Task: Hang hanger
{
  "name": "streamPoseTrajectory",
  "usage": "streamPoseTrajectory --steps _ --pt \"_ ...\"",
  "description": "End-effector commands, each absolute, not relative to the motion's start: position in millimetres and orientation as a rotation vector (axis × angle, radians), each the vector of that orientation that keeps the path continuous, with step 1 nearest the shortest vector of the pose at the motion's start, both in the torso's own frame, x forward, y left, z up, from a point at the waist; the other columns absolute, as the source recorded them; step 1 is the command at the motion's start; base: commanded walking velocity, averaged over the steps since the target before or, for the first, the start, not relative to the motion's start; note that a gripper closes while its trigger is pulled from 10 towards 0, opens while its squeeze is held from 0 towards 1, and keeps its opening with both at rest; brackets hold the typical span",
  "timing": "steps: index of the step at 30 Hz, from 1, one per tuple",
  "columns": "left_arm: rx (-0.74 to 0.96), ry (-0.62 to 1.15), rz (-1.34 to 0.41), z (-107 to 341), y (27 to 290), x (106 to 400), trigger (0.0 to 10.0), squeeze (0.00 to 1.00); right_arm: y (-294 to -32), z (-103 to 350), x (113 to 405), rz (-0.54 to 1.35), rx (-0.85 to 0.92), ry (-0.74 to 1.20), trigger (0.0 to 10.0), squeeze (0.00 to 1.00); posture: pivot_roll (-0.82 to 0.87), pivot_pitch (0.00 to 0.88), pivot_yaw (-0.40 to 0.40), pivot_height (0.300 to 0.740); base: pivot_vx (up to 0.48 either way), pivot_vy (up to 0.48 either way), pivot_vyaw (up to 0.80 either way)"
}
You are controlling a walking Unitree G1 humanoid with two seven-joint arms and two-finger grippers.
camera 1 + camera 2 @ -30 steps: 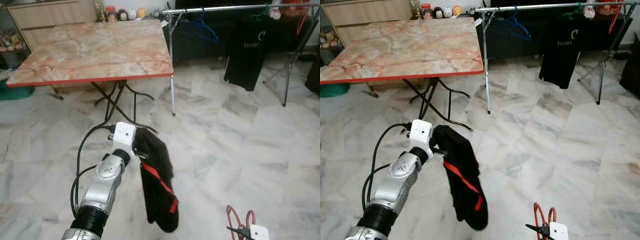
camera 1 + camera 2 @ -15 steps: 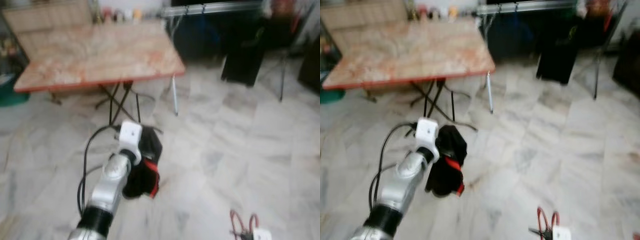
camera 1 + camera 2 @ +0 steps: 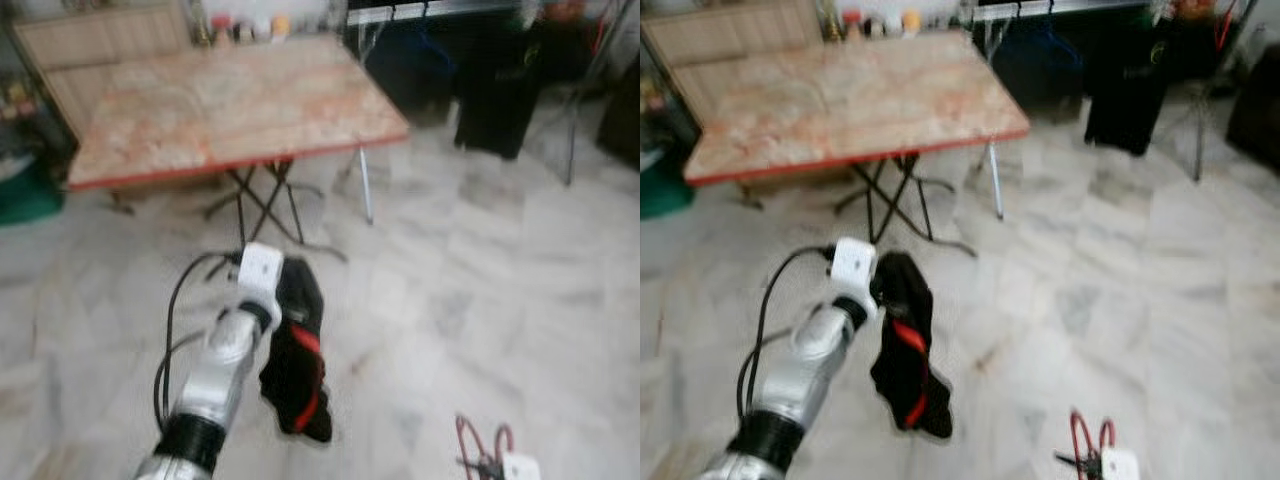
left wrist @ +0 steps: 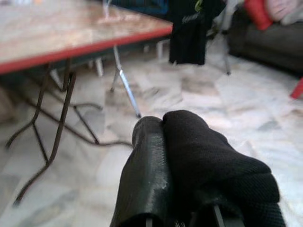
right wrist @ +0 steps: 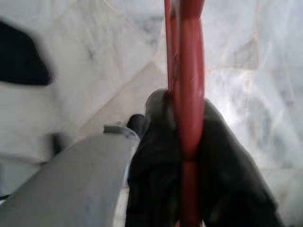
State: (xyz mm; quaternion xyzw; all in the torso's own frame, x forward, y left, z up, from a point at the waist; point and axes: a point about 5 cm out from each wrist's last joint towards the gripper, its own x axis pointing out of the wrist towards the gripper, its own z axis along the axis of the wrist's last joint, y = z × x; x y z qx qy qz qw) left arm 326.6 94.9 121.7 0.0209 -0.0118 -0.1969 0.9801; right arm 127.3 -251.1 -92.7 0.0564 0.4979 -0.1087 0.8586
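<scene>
- The floor (image 3: 520, 290) is pale veined marble tile, glossy and hard; both eye views are blurred, which suggests the robot is walking, so the wise thing, I judge, is to get squarely in front of the rack before raising either arm.
- The folding table (image 3: 235, 105) has a flat marbled orange-pink top with a red edge on thin crossed metal legs; it stands to the robot's left of the rack and is best passed well clear.
- The clothes rack (image 3: 1060, 10) is a thin shiny metal rail on splayed legs at the far side of the room, with a dark garment and a blue hanger on it; a bare stretch of rail looks the safest target for the hook.
- The black garment (image 3: 298, 365), soft limp cloth with a red stripe, droops from the left gripper (image 4: 163, 137), whose fingers are closed on a fold of it; it hangs free above the floor.
- The red hanger (image 5: 185, 94), smooth rigid plastic with a rounded bar, is pinched in the right gripper (image 5: 182, 156), low at the robot's right and well apart from the rail.
</scene>
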Motion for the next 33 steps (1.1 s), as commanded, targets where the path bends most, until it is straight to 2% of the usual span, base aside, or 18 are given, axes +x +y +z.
streamPoseTrajectory --steps 1,4,27,33 --pt "0.070 -0.042 -0.366 124.3 106.4 327.7 10.0 0.00 -244.1 -92.7 132.8 -0.210 0.131 1.031 10.0 0.00 -0.02 0.000 0.007 0.740 0.000 0.480 0.80" --pt "0.070 -0.042 -0.365 124.2 106.3 327.6 10.0 0.00 -243.8 -92.9 132.5 -0.219 0.146 1.029 10.0 0.00 -0.02 0.000 0.007 0.740 0.000 0.369 0.44" --pt "0.049 -0.063 -0.367 126.9 106.4 325.8 10.0 0.00 -243.7 -93.2 131.8 -0.217 0.153 1.033 10.0 0.00 -0.01 0.000 0.004 0.740 0.000 0.000 0.00" --pt "0.050 -0.065 -0.367 127.0 106.2 326.0 10.0 0.00 -243.3 -93.2 132.0 -0.214 0.152 1.033 10.0 0.00 -0.01 0.000 0.004 0.740 0.297 0.000 0.00"
